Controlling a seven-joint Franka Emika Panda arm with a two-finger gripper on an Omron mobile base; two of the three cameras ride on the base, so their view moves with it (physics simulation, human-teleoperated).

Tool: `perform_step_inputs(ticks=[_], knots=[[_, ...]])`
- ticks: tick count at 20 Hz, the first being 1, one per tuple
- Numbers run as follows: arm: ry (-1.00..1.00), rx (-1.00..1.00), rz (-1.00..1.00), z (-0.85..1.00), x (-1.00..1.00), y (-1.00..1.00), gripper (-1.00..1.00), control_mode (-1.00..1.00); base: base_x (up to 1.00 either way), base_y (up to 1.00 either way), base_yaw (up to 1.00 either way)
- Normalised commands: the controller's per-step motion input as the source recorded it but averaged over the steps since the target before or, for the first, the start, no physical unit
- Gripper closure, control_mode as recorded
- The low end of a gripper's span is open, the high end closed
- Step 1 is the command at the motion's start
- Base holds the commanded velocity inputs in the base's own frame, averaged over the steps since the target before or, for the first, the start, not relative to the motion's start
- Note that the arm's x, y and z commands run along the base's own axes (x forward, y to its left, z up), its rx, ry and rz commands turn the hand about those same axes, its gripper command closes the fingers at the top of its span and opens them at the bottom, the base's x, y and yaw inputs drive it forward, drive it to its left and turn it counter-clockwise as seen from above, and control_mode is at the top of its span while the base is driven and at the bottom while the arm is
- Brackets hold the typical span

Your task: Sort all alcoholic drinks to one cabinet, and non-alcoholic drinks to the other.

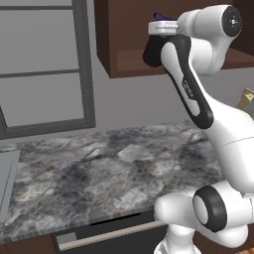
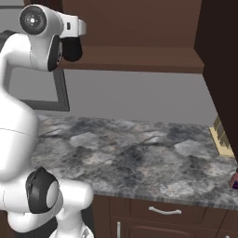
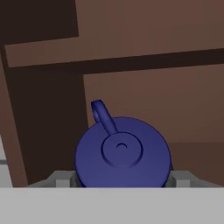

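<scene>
One blue-lidded bottle (image 3: 122, 151) clasped by gripper (image 3: 122, 179) in cabinet (image 3: 153, 87)

Black bottle body hidden under its blue lid (image 3: 121, 151) in hand view; left base view shows just a sliver of the lid (image 1: 162, 17) behind the arm. Pincer fingertips visible at frame bottom, in contact w/ bottle on either side. Small reddish-purple obj (image 2: 234, 180) on table (image 2: 139, 153) clipped by right edge, unidentifiable.

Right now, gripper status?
Gripper: closed on the blue-lidded bottle, up at the cabinet.
</scene>
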Motion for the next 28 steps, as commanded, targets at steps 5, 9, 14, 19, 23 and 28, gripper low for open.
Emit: perform_step_inputs(ticks=[5,9,14,19,23,28], knots=[[0.0,0.0,0.01,-0.07,0.2,0.05,1.0,-1.0,0.0,0.0,0.0],[0.0,0.01,0.01,-0.01,0.27,0.08,1.0,-1.0,0.0,0.0,0.0],[0.0,0.01,0.01,-0.01,0.28,0.07,1.0,-1.0,0.0,0.0,0.0],[0.0,0.0,0.01,0.0,0.32,0.06,1.0,-1.0,0.0,0.0,0.0],[0.0,0.0,0.01,-0.01,0.43,0.09,1.0,-1.0,0.0,0.0,0.0],[0.0,0.0,0.01,-0.04,0.43,0.05,1.0,-1.0,0.0,0.0,0.0]])
